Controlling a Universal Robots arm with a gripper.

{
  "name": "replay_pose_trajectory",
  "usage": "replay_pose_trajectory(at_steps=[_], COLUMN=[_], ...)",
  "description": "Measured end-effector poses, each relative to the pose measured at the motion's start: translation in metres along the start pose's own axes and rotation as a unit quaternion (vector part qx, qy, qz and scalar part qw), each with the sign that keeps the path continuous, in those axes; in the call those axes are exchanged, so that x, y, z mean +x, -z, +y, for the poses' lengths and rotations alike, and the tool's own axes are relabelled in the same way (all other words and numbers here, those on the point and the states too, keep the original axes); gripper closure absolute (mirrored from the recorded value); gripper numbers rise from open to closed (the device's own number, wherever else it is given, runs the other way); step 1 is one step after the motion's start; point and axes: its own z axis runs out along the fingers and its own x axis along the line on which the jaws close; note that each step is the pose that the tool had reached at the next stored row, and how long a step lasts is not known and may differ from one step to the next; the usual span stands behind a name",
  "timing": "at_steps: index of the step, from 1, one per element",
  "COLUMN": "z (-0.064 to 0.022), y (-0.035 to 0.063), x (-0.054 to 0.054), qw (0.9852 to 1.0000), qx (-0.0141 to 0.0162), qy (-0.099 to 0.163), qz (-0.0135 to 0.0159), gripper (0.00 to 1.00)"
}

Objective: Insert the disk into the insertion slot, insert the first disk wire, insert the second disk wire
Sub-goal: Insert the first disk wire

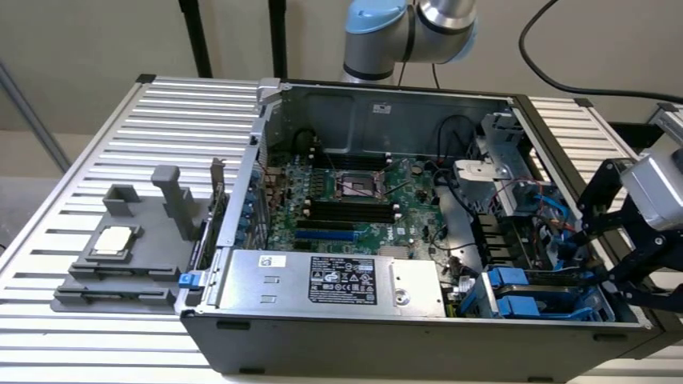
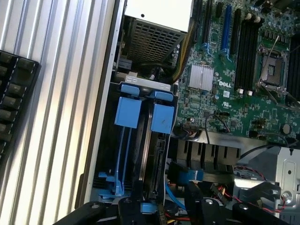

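Nearest me is the dark grey computer case, a steel box lying open on the ribbed aluminium bench. Just behind its near wall sits a boxy silver power supply with a black label and a perforated side.

In the near corner, toward the exterior view's right, is the insertion slot, a narrow metal bay with glossy blue plastic rails and square tabs. The disk stands on edge in it, a thin dark slab running down from one blue tab, beside a second lane of slim blue rails. The tool, black and angular with jointed links, hangs right over the bay's open end. Whether it is apart or clamped there I cannot tell. A flat blue cable lies just beside it.

Further in lies the green board, studded with long black sockets and a small finned silver heat sink.

On the bench toward the exterior view's left, a matte grey fixture carries a square metal chip.

At the back rise the arm's rounded silver and pale blue joints.
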Motion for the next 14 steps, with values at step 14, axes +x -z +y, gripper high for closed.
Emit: replay_pose_trajectory(at_steps=[14], z=[0.0023], y=[-0.0004], x=[0.001], qw=[0.9997], qx=[0.0158], qy=[0.021], qz=[0.0011], gripper=[0.62])
